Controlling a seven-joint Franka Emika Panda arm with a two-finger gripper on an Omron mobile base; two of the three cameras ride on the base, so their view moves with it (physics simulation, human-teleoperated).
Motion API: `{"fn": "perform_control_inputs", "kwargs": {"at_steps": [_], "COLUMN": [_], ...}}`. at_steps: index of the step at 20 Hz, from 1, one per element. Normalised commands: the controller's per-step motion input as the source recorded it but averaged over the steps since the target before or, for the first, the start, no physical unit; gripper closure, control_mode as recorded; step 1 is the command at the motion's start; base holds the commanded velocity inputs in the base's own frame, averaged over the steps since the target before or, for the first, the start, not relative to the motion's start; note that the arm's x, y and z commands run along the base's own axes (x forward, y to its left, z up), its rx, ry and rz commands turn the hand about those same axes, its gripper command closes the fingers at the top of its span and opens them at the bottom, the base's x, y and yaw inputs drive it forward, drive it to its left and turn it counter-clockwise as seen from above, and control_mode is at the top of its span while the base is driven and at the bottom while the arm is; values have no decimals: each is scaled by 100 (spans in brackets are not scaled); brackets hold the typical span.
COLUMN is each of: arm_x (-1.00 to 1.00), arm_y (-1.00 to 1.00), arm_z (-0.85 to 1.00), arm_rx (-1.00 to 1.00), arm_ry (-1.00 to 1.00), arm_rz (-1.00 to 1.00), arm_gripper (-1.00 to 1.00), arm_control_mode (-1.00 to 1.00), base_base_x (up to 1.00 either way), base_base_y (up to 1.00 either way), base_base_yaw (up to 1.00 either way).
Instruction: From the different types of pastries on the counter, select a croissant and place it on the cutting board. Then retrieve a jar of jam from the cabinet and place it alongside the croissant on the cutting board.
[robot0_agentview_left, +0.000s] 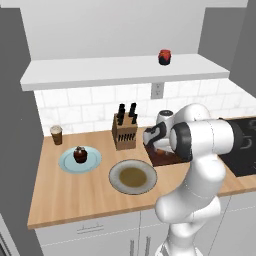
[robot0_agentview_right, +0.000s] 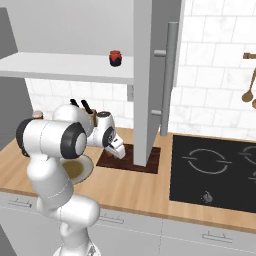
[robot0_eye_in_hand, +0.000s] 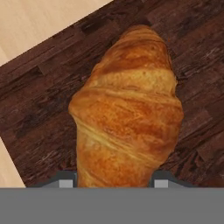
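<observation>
One croissant (robot0_eye_in_hand: 127, 109), golden-orange, lies between the two finger tips of the gripper (robot0_eye_in_hand: 113, 181), whose jaws are closed against its sides; in the hand view the dark brown grain of the cutting board (robot0_eye_in_hand: 39, 109) sits directly beneath it, with pale counter (robot0_eye_in_hand: 39, 22) wood beyond the board's edge. Whether the pastry touches the board or hangs just above it cannot be told.

One gripper (robot0_agentview_right: 119, 151), seen from the right base view, pointing down over the near left part of the cutting board (robot0_agentview_right: 152, 162), a spot of orange showing at its tips.

One round grey-brown plate (robot0_agentview_left: 133, 176), near the counter's front edge, left of the board.

One pale blue plate (robot0_agentview_left: 67, 165), further left, bearing one dark chocolate cupcake (robot0_agentview_left: 80, 154) with a red top.

One cutting board (robot0_agentview_left: 162, 158), partly hidden behind the arm in the left base view.

One black cooktop (robot0_agentview_right: 215, 170), set into the counter (robot0_agentview_right: 150, 187) right of the board.

One knife block (robot0_agentview_left: 124, 131), with dark handles, standing behind the grey-brown plate, close to the tiled wall.

One brown coffee cup (robot0_agentview_left: 56, 135) with white lid, at the back left of the counter (robot0_agentview_left: 60, 195).

One jar of jam (robot0_agentview_left: 164, 57), black with a red lid, standing upright on the white cabinet (robot0_agentview_left: 100, 75) shelf above the counter, well apart from the gripper.
</observation>
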Motion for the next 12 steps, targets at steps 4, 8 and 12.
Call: {"fn": "perform_control_inputs", "kwargs": {"at_steps": [4, 8, 12], "arm_x": [2, 1, 0], "arm_y": [0, 0, 0], "arm_z": [-8, 1, 26], "arm_rx": [0, 0, 0], "arm_ry": [0, 0, -5], "arm_rz": [0, 0, 0], "arm_gripper": [-100, -100, -100], "arm_control_mode": [-100, -100, -100], "base_base_x": [0, 0, 0], "base_base_y": [0, 0, 0], "base_base_yaw": [0, 0, 0]}}
